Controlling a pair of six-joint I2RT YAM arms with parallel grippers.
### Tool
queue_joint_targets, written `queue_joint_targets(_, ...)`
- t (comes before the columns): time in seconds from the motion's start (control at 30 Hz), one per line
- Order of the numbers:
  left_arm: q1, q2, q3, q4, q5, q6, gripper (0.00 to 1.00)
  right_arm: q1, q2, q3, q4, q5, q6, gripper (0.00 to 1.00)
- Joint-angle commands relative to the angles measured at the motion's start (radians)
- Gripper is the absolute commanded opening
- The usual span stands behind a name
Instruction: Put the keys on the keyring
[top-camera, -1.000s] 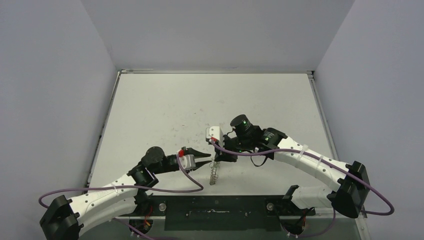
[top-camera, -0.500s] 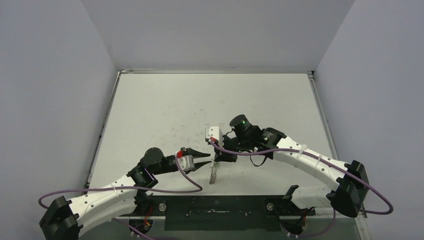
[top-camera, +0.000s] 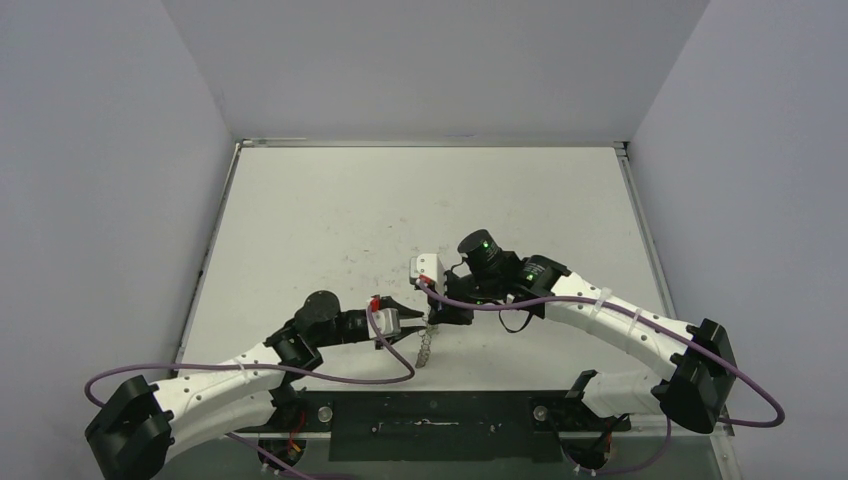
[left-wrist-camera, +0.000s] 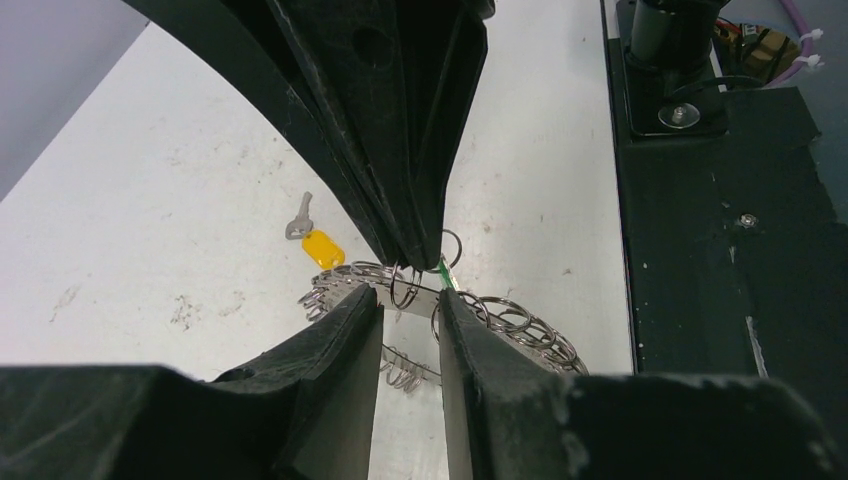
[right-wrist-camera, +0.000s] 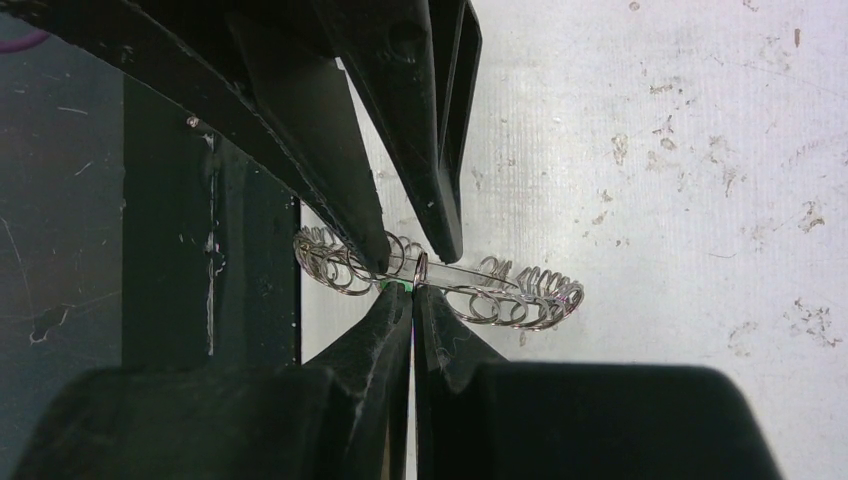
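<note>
The keyring (top-camera: 426, 348), a silver disc rimmed with wire loops, hangs on edge between the two arms. My right gripper (top-camera: 432, 320) is shut at the keyring's upper rim. A sliver of the green key (right-wrist-camera: 400, 286) shows at its tips (right-wrist-camera: 410, 290) and again in the left wrist view (left-wrist-camera: 443, 268). My left gripper (left-wrist-camera: 410, 300) stands narrowly open, its fingers either side of one rim loop of the keyring (left-wrist-camera: 520, 320). I cannot tell whether they touch it. The yellow-headed key (left-wrist-camera: 320, 247) lies flat on the table beyond.
The white table (top-camera: 400, 220) is scuffed and is walled on three sides. A black base plate (top-camera: 430, 415) runs along the near edge, close under the keyring. Purple cables loop beside both arms.
My left arm has lowered slightly, keeping its fingers at the keyring's rim. The right gripper and the keyring have barely shifted.
</note>
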Motion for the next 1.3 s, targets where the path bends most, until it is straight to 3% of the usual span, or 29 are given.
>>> queue_joint_targets(0.0,-0.004,0.023,0.056,0.019,0.014,0.020,0.23,0.013,-0.015,0.057,0.036,-0.031,0.004,0.00)
queue_joint_targets(0.3,-0.007,0.063,0.068,0.051,0.038,0.019,0.13,0.016,-0.007,0.061,0.032,-0.031,-0.002,0.00)
queue_joint_targets(0.43,-0.007,0.067,0.067,0.049,0.040,0.023,0.00,0.018,-0.006,0.064,0.031,-0.029,-0.002,0.00)
queue_joint_targets(0.6,-0.007,0.043,0.052,0.045,0.029,0.025,0.00,0.016,-0.012,0.062,0.032,-0.005,-0.006,0.00)
queue_joint_targets(0.63,-0.007,0.035,0.048,0.049,0.025,0.023,0.00,0.015,-0.018,0.058,0.038,0.001,-0.006,0.02)
queue_joint_targets(0.7,-0.007,0.019,0.033,0.062,0.015,0.014,0.00,0.011,-0.033,0.040,0.067,0.014,0.007,0.17)
queue_joint_targets(0.8,-0.007,-0.006,-0.001,0.118,-0.014,-0.010,0.00,-0.005,-0.081,-0.003,0.129,0.017,0.026,0.43)
queue_joint_targets(0.87,-0.007,-0.023,-0.030,0.175,-0.034,-0.034,0.00,-0.018,-0.117,-0.040,0.177,0.006,0.035,0.48)
queue_joint_targets(1.1,-0.007,-0.019,-0.131,0.425,-0.078,-0.113,0.00,-0.071,-0.197,-0.150,0.309,-0.137,0.016,0.46)
queue_joint_targets(1.27,-0.008,-0.020,-0.148,0.497,-0.073,-0.130,0.00,-0.083,-0.207,-0.204,0.370,-0.219,-0.022,0.41)
